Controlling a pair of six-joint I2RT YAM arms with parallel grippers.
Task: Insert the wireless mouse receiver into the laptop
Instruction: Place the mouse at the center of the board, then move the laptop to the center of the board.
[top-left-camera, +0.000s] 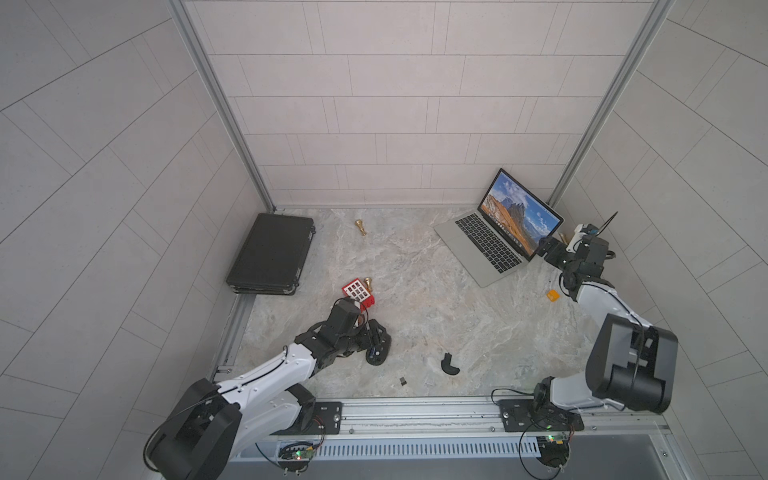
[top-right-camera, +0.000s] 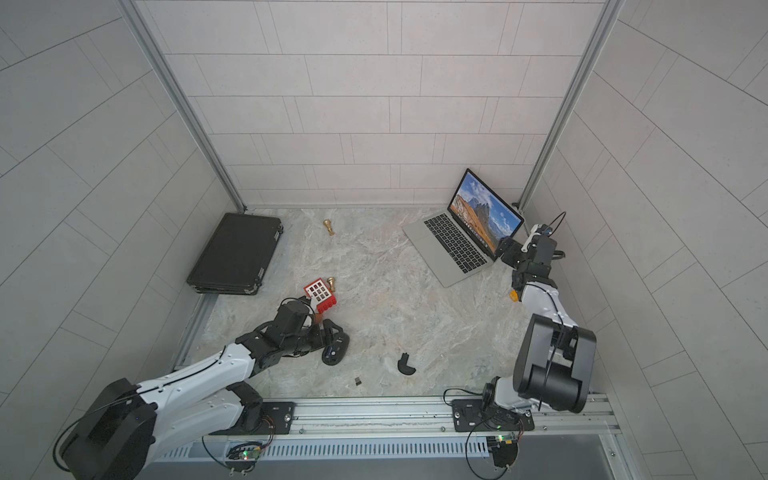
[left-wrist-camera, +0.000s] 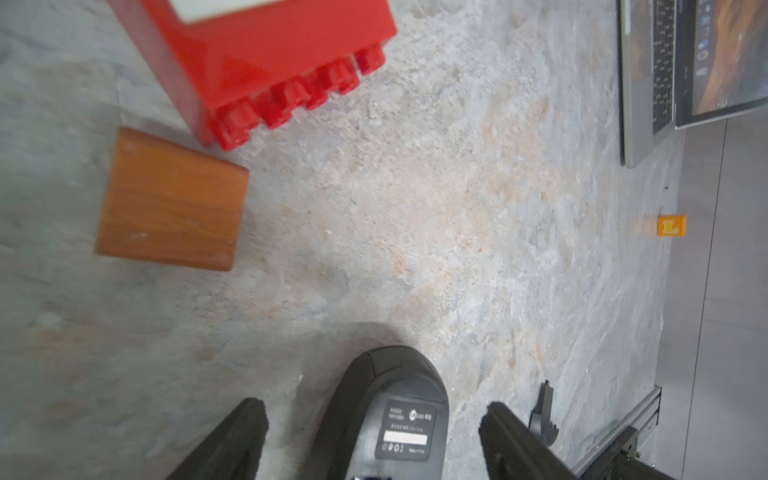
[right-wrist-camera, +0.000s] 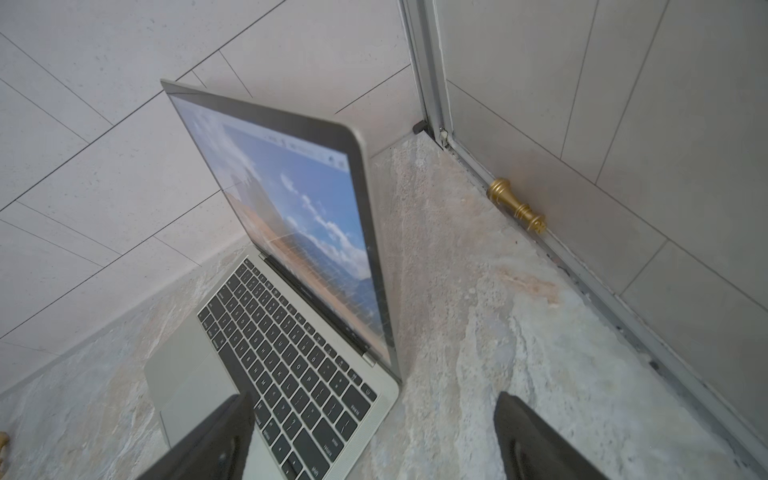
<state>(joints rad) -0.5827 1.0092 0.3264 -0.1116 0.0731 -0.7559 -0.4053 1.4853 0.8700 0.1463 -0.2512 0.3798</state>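
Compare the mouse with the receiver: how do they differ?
Size: the mouse is a big oval, the receiver a tiny rectangular nub.
Place: the mouse sits between the jaws of the open left pincer, the receiver alone nearer the front rail.
Pose: the mouse lies label side up; the receiver is too small to tell.
Both are black and rest on the table.

marbled tabletop (top-left-camera: 415, 282): laptop (top-left-camera: 486, 245), black case (top-left-camera: 270, 253), mouse (top-left-camera: 380, 347), receiver (top-left-camera: 403, 381), red block (top-left-camera: 358, 293).

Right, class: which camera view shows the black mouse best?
The left wrist view: the mouse lies close up, underside label visible, inside the open left pincer. Both top views show the mouse small, partly behind the left arm. The right wrist view misses it.
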